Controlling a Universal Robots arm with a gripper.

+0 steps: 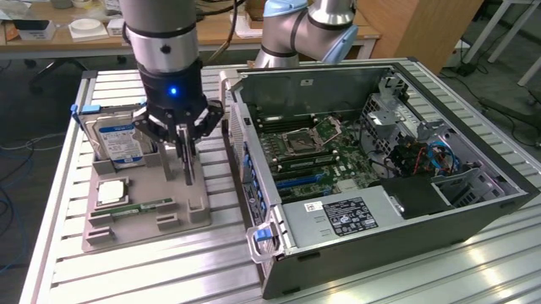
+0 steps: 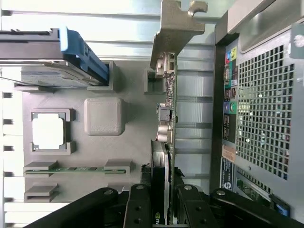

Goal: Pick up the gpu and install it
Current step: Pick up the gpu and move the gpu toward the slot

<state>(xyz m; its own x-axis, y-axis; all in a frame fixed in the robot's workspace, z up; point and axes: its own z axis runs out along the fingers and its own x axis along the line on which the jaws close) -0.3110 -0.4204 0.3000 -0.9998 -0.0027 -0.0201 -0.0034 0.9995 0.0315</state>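
Jaws pinch the gpu (image 2: 168,109), edge-on between them. Its near end hides behind them; the bracket (image 2: 173,28) beyond is cut off.

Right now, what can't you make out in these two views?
gpu: the wrist view sees it edge-on, so its faces are hidden; the gripper covers its near end.
gpu's bottom edge: exterior view, too dark and small to tell whether it rests in the tray.
motherboard slots: exterior view, too small to tell which is free.
hard drive label: exterior view, text too small.
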